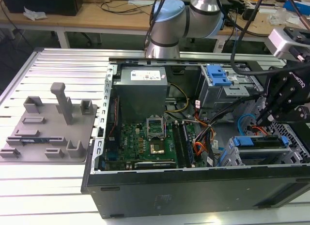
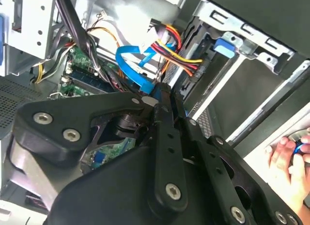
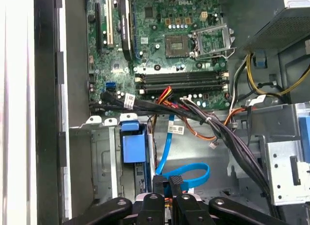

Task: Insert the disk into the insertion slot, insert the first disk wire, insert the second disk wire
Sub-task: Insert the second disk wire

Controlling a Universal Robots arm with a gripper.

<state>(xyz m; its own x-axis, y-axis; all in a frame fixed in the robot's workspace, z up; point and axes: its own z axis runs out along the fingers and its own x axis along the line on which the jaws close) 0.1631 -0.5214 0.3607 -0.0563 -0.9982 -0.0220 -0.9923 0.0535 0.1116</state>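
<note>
The disk lies inside the insertion slot at the exterior view's right, its blue caddy showing between the bay's grey walls. My gripper hangs just above the disk's inner end. In the first wrist view its fingertips stand close together on the black plug of a blue flat wire, which loops away behind them. That blue wire also ends at the gripper in the second wrist view. A bundle of red, yellow and black wires runs beside it.
A taller grey cage with a blue latch stands behind the slot. The motherboard and power supply fill the case's left part. Black cable bundles cross near the gripper. A person's hand rests outside the case.
</note>
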